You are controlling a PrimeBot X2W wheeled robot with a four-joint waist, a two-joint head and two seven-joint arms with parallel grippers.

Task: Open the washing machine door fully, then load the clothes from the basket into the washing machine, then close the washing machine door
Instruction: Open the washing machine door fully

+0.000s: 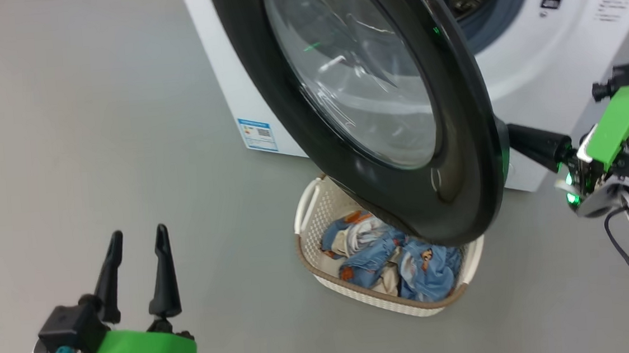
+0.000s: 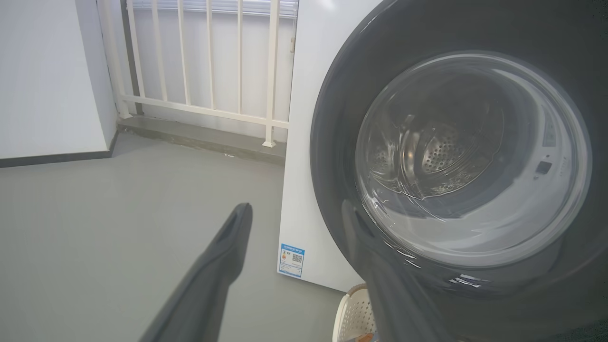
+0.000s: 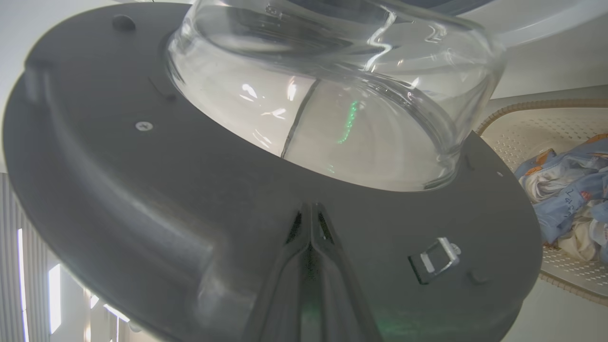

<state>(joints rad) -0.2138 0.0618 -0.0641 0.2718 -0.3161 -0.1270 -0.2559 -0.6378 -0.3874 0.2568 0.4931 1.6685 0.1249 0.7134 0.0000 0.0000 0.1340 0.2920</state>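
Head view, door (image 1: 406,205): partly open, its lower rim above the basket (image 1: 316,199) of clothes (image 1: 388,255).
Right gripper (image 3: 311,209): fingers pressed together, tips at door's inner face.
Left gripper (image 1: 138,235): spread wide, empty.

The left gripper (image 1: 138,233) stands low on the left side, its two fingers spread wide and pointing up, holding nothing. The right gripper (image 3: 311,213) points leftward from the right side, its fingers pressed together.

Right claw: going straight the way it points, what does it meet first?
The door, its dark inner rim below the glass bowl; the shut right claw looks nearly against it, depth unclear.
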